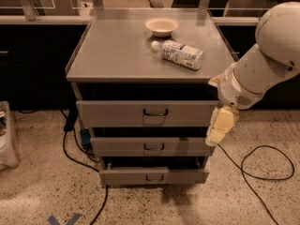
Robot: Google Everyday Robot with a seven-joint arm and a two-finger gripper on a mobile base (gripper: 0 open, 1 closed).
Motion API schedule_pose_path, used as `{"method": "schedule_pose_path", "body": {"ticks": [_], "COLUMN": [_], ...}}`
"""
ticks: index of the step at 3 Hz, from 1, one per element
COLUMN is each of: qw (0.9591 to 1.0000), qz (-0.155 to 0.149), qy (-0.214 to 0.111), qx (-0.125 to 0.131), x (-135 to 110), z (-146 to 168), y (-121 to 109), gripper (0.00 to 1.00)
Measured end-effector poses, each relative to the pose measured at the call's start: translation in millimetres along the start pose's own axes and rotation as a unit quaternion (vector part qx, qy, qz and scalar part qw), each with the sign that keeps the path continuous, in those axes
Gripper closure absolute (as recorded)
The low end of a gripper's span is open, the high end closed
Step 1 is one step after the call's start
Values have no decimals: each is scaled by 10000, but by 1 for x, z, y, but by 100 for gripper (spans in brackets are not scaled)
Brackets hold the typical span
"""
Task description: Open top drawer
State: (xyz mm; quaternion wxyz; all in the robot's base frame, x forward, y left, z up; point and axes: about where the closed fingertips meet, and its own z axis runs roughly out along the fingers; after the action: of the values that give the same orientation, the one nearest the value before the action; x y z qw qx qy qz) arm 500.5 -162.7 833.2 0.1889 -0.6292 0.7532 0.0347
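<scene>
Hangs point-down as a cream, blocky gripper (219, 128) under a rounded white wrist, just beside the right end of the top drawer (112, 113), the highest of three fronts. Fully open; appears to hold nothing. Sits well apart from the small dark wire handle (155, 112) at that drawer's centre, so risks scraping smooth grey sheet metal on the way across. Could hook the like handle of the slimmer middle drawer (117, 146) by mistake. Might slip off so thin a loop. Could jolt the flat cabinet top (108, 55) with a hard pull and roll the plastic bottle (180, 54) lying sideways near the shallow pale bowl (162, 26).
</scene>
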Motion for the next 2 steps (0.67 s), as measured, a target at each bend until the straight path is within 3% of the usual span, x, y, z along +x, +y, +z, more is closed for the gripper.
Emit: {"method": "schedule_pose_path", "body": {"ticks": [1,2], "qw": [9999,9991], "qz": [-132,-412], "qy": [-46,-133], "qx": [-24,-6], "x": [-1,-22], "z": [29,63], "y": [8,8], "gripper": [0,0]}}
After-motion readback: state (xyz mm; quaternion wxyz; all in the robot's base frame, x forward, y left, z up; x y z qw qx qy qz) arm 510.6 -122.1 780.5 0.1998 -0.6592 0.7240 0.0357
